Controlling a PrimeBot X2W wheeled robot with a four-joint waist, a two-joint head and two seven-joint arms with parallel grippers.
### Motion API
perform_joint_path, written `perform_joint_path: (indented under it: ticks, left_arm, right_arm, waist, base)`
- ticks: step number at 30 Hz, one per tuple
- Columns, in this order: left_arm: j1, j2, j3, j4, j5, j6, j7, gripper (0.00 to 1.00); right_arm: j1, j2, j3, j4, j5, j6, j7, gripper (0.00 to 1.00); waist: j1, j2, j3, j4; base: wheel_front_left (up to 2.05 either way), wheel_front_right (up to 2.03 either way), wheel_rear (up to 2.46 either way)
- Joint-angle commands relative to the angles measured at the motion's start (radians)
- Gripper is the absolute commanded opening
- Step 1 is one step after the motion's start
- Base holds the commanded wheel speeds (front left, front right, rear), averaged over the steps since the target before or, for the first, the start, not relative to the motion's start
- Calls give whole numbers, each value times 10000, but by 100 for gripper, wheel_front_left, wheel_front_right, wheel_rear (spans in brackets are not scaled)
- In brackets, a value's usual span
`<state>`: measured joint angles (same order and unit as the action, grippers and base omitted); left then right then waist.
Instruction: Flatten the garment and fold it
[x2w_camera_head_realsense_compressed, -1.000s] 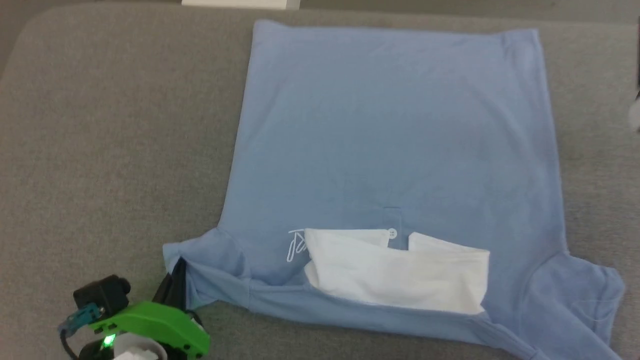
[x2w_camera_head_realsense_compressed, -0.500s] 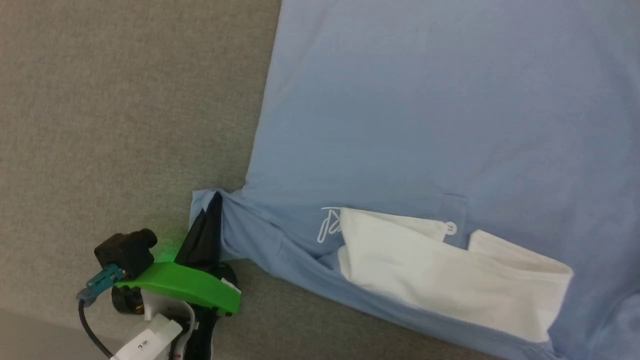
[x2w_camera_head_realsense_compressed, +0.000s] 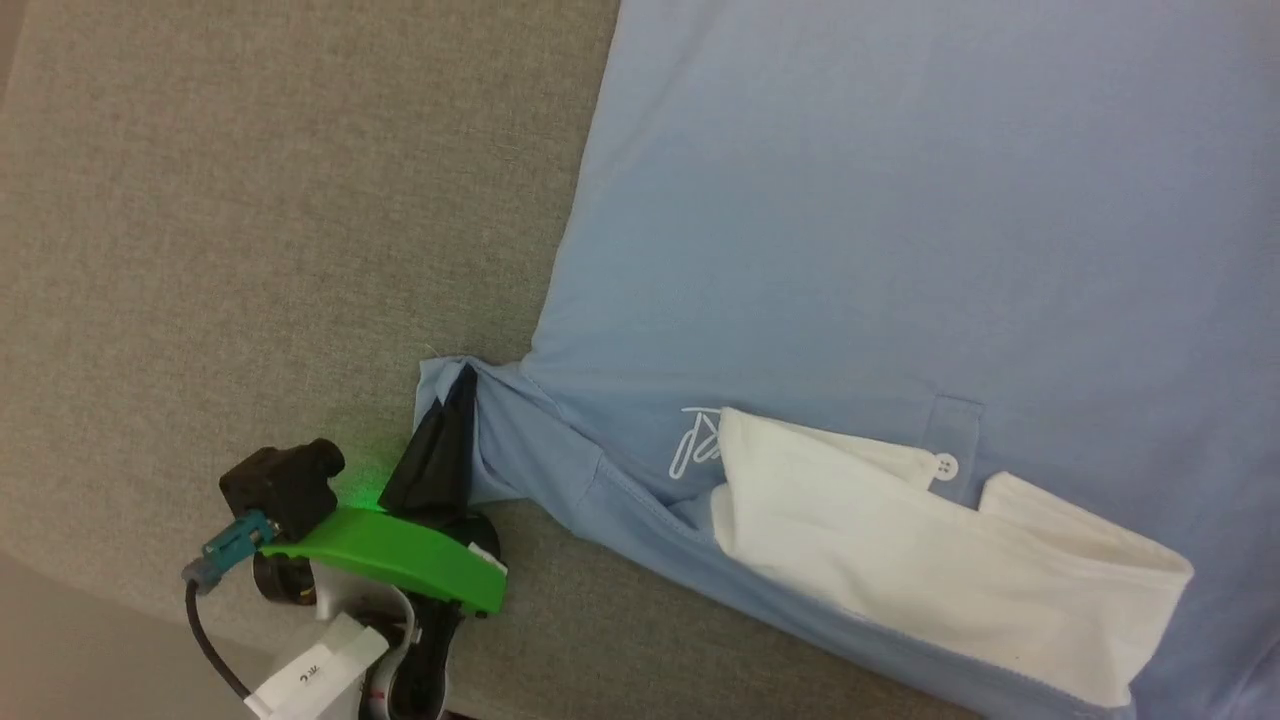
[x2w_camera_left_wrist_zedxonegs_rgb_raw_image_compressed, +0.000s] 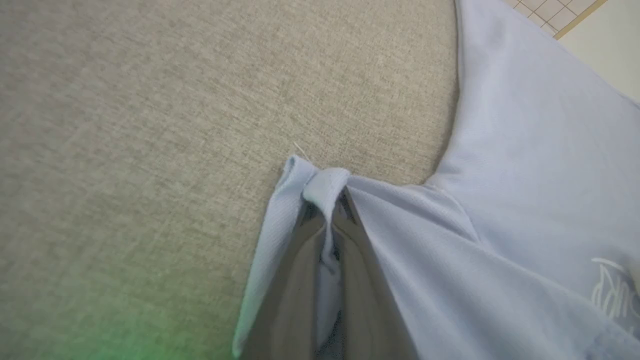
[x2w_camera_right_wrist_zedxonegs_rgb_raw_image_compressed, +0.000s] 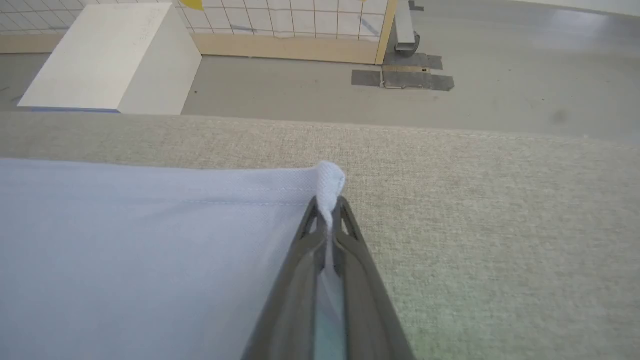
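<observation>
The garment (x2w_camera_head_realsense_compressed: 850, 230) is a light-blue shirt lying spread flat on the grey padded surface, with its white collar (x2w_camera_head_realsense_compressed: 900, 560) toward the near edge. My left gripper (x2w_camera_head_realsense_compressed: 462, 385) is shut on the cuff of the near-left sleeve. The left wrist view shows the cuff fabric (x2w_camera_left_wrist_zedxonegs_rgb_raw_image_compressed: 325, 182) bunched over the left gripper (x2w_camera_left_wrist_zedxonegs_rgb_raw_image_compressed: 327, 210). In the right wrist view my right gripper (x2w_camera_right_wrist_zedxonegs_rgb_raw_image_compressed: 328, 205) is shut on a corner of the garment's hem (x2w_camera_right_wrist_zedxonegs_rgb_raw_image_compressed: 330, 180), and flat blue cloth (x2w_camera_right_wrist_zedxonegs_rgb_raw_image_compressed: 125, 240) stretches off to its left.
The grey fabric surface (x2w_camera_head_realsense_compressed: 250, 200) lies bare to the left of the shirt, and its near edge (x2w_camera_head_realsense_compressed: 80, 590) runs at the lower left. Beyond the far edge are the floor, a white box (x2w_camera_right_wrist_zedxonegs_rgb_raw_image_compressed: 110, 55) and a wooden grid fence (x2w_camera_right_wrist_zedxonegs_rgb_raw_image_compressed: 300, 30).
The head camera has moved in closer and tilted, so the whole picture has shifted. My left gripper still holds the sleeve cuff. The right gripper has gone from open to shut.
</observation>
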<state>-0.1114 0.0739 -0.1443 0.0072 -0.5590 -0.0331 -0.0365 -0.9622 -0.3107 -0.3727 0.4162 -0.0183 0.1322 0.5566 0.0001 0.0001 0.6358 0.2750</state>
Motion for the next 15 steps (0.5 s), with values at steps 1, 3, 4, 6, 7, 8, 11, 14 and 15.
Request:
perform_joint_path:
  ticks: [1,3,4,6,7,8,11,14,15]
  left_arm:
    - [393,334,343,1069,-81,434,392,0]
    - [622,455,441,1075,-76,512,407,0]
    - [770,518,498,1068,-79,572,435,0]
    - [1075,640,599,1023,-78,690,513,0]
    - [1220,699,627,999,-72,735,570,0]
    - [1384,750,666,925,-88,782,627,0]
    - [1800,846,701,713,-134,876,821,0]
    - [2217,926,729,474,-163,994,1003,0]
    - [2324,940,739,390,-173,1031,1048,0]
  right_arm:
    - [389,177,-67,-146,245,-15,-746,0]
    - [1040,458,-164,-337,480,-15,-1965,0]
    - [1442,580,-241,-436,557,-15,-2597,0]
    - [2212,688,-315,-600,484,-15,-3545,0]
    - [2549,748,-398,-657,434,-15,-3862,0]
    - [2953,770,-489,-764,301,-15,-4139,0]
    - [4022,896,-938,-1055,15,-15,-4412,0]
    - [5254,1237,-1526,-1430,-144,-15,-3913,0]
    - [5589,1364,-1706,-1577,-124,-15,-3666,0]
  waist:
    - [-1,-1,-983,-508]
    - [-1,-1,-1587,-750]
    - [-1,-1,-1963,-881]
    - [-1,-1,-2630,-1128]
    - [-1,-1,-2938,-1240]
    - [-1,-1,-3252,-1370]
    - [-1,-1,-4022,-1646]
    - [-1,-1,-4666,-1927]
    - [-1,-1,-4768,-1998]
  base:
    - [0,0,0]
    - [0,0,0]
    - [0,0,0]
    - [0,0,0]
    - [0,0,0]
    - [0,0,0]
    - [0,0,0]
    - [0,0,0]
    - [0,0,0]
